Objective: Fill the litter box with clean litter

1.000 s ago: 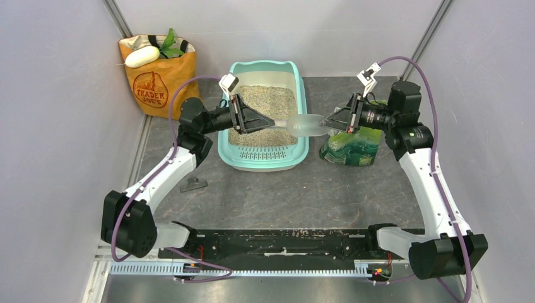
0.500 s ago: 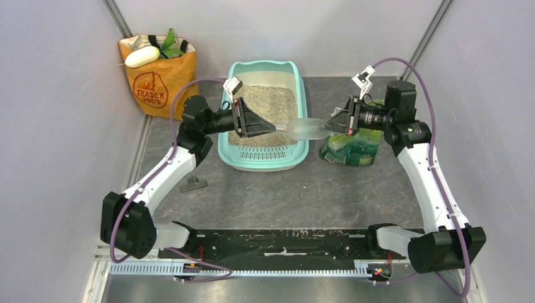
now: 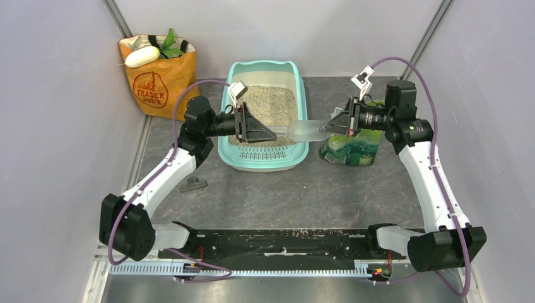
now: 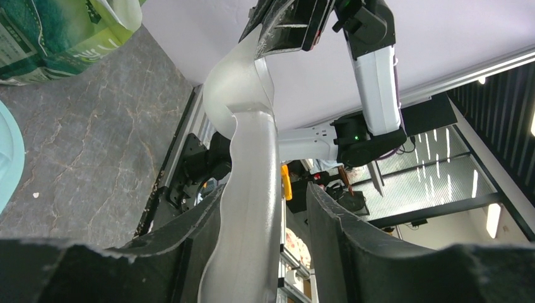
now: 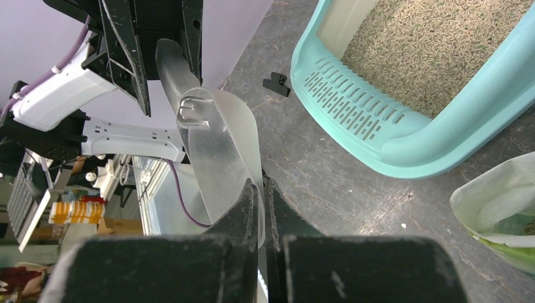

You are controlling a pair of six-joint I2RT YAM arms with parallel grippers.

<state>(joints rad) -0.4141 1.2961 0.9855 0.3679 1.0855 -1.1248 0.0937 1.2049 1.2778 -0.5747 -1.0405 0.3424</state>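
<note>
The mint-teal litter box [image 3: 301,120] sits at the table's far middle, with tan clean litter [image 3: 268,104] covering its floor; both also show in the right wrist view, the box [image 5: 404,148] and the litter [image 5: 435,44]. A clear plastic scoop [image 3: 306,130] hangs level over the box's right rim. My right gripper [image 3: 329,128] is shut on the scoop bowl's edge [image 5: 217,142]. My left gripper [image 3: 272,135] is open, with the scoop handle [image 4: 249,183] between its fingers, resting against the left finger and apart from the right one. The scoop looks empty.
A green printed litter bag [image 3: 350,146] stands open right of the box, under my right gripper. An orange paper grocery bag [image 3: 158,76] stands at the far left. A small black clip [image 3: 194,184] lies on the table near the left arm.
My left gripper has shifted toward the near, grated end of the box. The scoop and my right gripper have moved slightly nearer with it.
</note>
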